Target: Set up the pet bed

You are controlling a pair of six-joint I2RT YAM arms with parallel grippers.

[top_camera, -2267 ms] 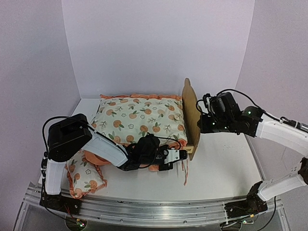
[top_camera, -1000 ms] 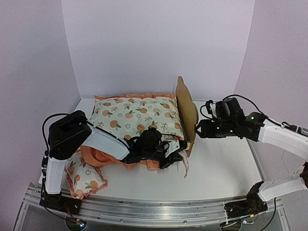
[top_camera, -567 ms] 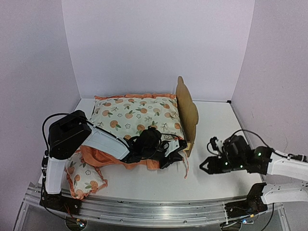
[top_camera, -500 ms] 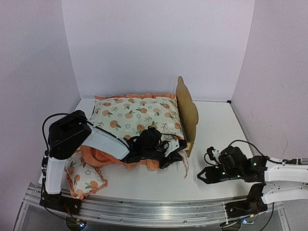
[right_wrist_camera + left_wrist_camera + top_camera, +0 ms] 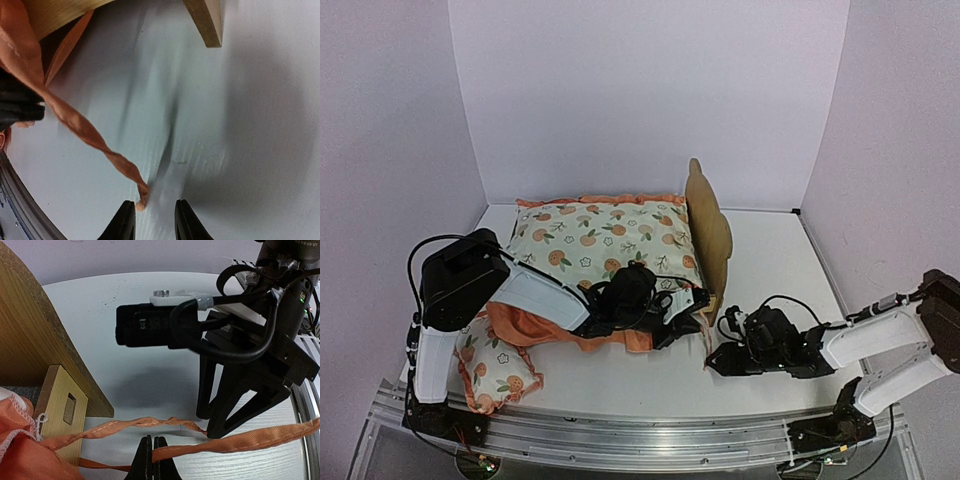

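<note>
The pet bed (image 5: 708, 228) stands mid-table, its plywood headboard upright at the right end. The fruit-print cushion (image 5: 605, 240) lies on it. My left gripper (image 5: 698, 302) is at the bed's front right corner, shut on an orange ribbon tie (image 5: 225, 442) of the cushion; its tips (image 5: 152, 460) pinch the strap. A second, twisted ribbon (image 5: 150, 424) runs along the table. My right gripper (image 5: 712, 360) sits low on the table, open. That ribbon's end (image 5: 141, 202) lies between its fingertips (image 5: 123, 222), against the left one.
A small matching fruit-print pillow (image 5: 500, 370) lies at the front left by the left arm's base. The bed's wooden leg (image 5: 207, 20) is just beyond the right gripper. White walls close in the table on three sides.
The right arm left the headboard and came down to the table in front of the bed, its jaws narrowing around the ribbon end. The left gripper stayed shut on its ribbon.
</note>
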